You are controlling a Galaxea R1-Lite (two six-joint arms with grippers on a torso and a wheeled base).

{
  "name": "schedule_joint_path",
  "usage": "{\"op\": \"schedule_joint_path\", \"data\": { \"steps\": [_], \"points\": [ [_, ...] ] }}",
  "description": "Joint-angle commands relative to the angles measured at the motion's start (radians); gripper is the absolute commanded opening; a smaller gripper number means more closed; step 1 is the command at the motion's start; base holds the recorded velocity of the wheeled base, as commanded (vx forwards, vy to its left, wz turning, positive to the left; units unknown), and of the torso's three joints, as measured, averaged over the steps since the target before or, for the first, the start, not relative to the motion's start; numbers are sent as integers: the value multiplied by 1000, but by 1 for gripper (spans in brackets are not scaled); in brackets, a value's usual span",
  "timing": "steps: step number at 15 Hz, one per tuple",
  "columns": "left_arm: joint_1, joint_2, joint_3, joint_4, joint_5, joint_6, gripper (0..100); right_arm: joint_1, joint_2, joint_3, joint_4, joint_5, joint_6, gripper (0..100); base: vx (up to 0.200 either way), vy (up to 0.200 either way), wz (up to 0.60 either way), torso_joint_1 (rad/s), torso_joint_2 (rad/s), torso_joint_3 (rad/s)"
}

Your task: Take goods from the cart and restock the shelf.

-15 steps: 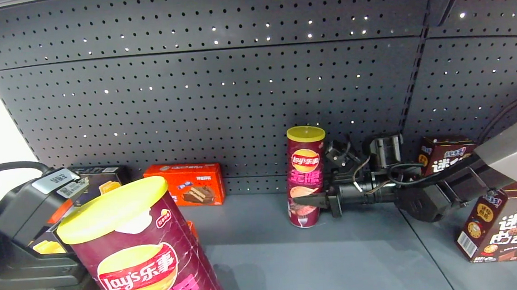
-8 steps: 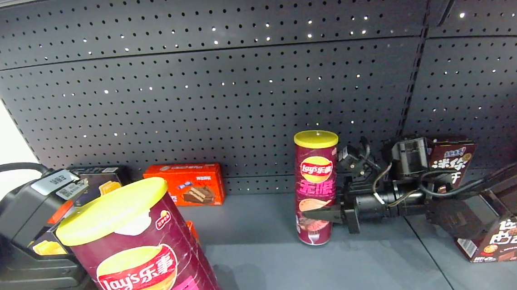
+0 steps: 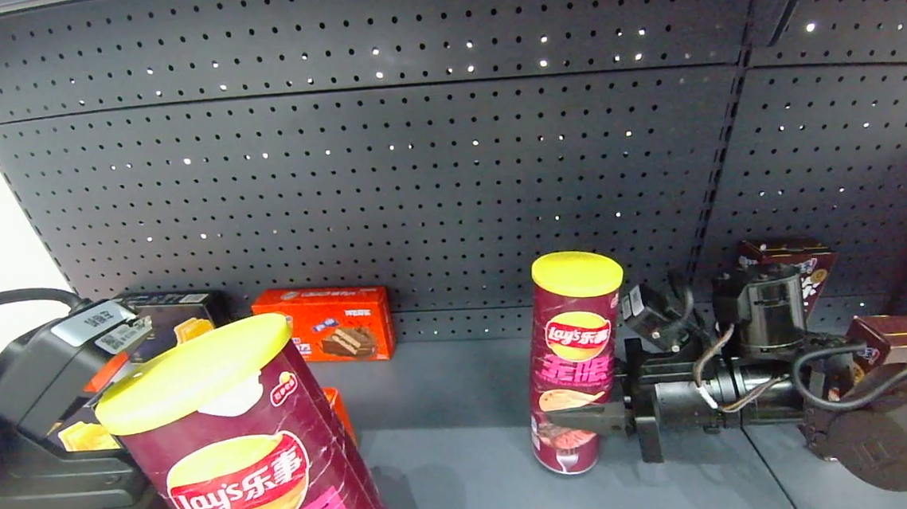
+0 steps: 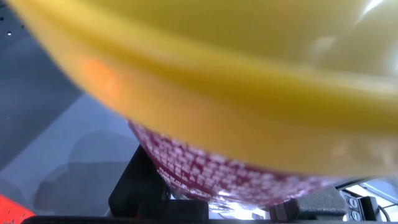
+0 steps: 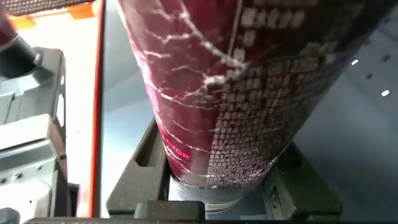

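Maroon chips can (image 3: 576, 358) with a yellow lid is upright at the middle of the grey shelf (image 3: 452, 462). The right gripper (image 3: 575, 423) reaches in from the can's right and clamps it low on its body. Nearer, the left gripper (image 4: 205, 205) grasps a second chips can (image 3: 236, 453).

Your head camera looks forward and down at the shelf (image 3: 453, 478) and pegboard (image 3: 384, 179). Your left wrist camera hugs the near chip can (image 4: 217, 168), and your right wrist camera hugs the far chip can (image 5: 230, 93). The head view shares both.
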Motion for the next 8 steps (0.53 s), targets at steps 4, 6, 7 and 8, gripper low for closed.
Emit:
{"op": "schedule_joint_path", "data": {
  "steps": [4, 6, 7, 8],
  "points": [
    [1, -3, 10, -1, 1, -1, 0, 32, -19, 93, -75, 1, 0, 0, 0, 0, 0, 0, 0, 0],
    [2, -3, 8, -1, 1, -2, 0, 45, -33, 108, -79, 1, 1, 0, 0, 0, 0, 0, 0, 0],
    [8, -3, 8, -1, 1, -2, 0, 45, -41, 117, -79, 1, 1, 0, 0, 0, 0, 0, 0, 0],
    [13, -3, 8, -1, 1, -2, 0, 45, -46, 134, -81, 1, 0, 0, 0, 0, 0, 0, 0, 0]
  ]
}}
